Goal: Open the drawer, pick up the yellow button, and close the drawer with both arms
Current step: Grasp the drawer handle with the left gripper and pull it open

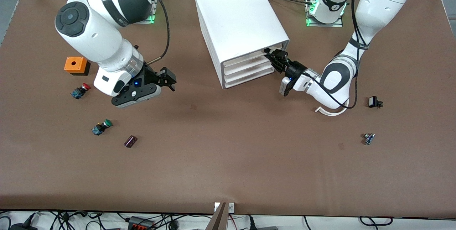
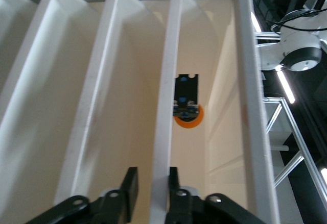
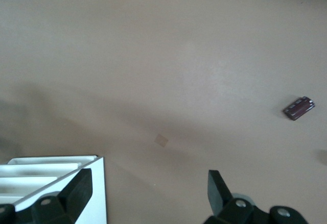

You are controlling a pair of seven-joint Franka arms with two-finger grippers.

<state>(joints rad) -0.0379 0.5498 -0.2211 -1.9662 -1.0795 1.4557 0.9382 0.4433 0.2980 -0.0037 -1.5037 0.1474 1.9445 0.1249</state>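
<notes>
Left end effector (image 1: pixel 276 59) at the cabinet (image 1: pixel 238 27) front, fingers (image 2: pixel 130 185) closing on the top drawer's (image 2: pixel 166 112) lip. Button (image 2: pixel 187 106) lies inside that drawer, orange cap showing. Right end effector (image 1: pixel 167 78) waits released over the worktop (image 1: pixel 228 158), beside the cabinet.

Both arms (image 1: pixel 96 34) white with dark grey joint bands, black cables running along them. Black two-finger grippers: right gripper (image 1: pixel 170 79), left gripper (image 1: pixel 278 60). Green lights at both bases.

Left gripper (image 1: pixel 276 59) fingers closing; right gripper (image 1: pixel 170 79) open, hovering.
</notes>
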